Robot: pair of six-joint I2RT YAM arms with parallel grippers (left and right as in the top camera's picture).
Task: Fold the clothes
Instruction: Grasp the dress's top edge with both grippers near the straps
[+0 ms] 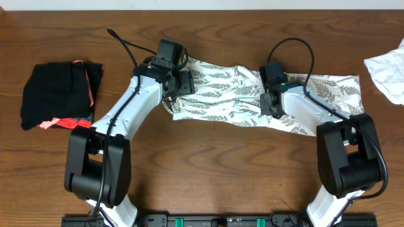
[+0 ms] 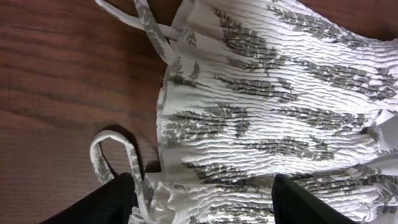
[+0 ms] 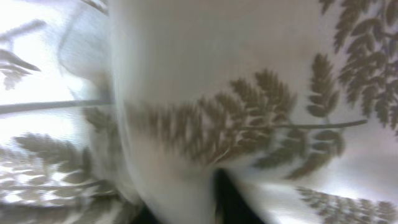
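While left tool point(image 2: 204, 200) gapes over dress point(image 2: 280, 93) | right tool point(image 1: 267, 106) pinches dress fold

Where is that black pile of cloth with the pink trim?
In the overhead view, the black bundle lies at the table's left end, beyond the left arm and well apart from the fern-print dress.

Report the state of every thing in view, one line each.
white fern-print fabric dress: unfolded, rumpled, laid out lengthwise.
left gripper: open, straddling the dress's smocked top.
right gripper: appears shut on a raised fold of the dress.
black cloth bundle with coral-pink trim: bunched, lying apart at the left.
plain white cloth: crumpled at the right edge.
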